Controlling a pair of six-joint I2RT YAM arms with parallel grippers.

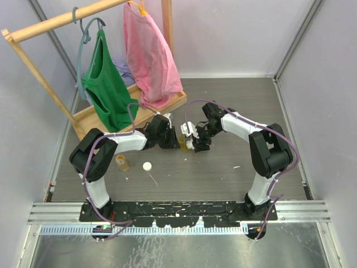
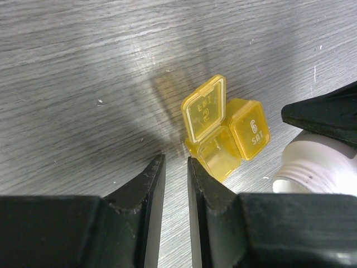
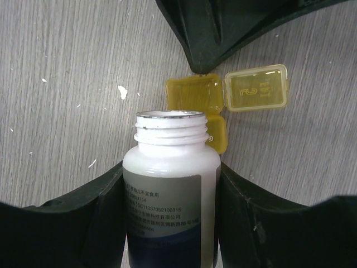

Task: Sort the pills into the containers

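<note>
White bottle (image 3: 170, 184) in right tool (image 3: 167, 192), mouth toward open-lidded pill box (image 3: 196, 103)

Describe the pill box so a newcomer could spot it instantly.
Look at mid-table, where the left gripper and right gripper nearly meet. The pill box lies between them: two joined yellow cells, one lid flipped open, beside the white bottle the right gripper holds.

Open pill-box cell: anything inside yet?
The open cell looks empty in the right wrist view, with no pill visible. The white bottle hides its near edge, and the shut cell can't be checked.
</note>
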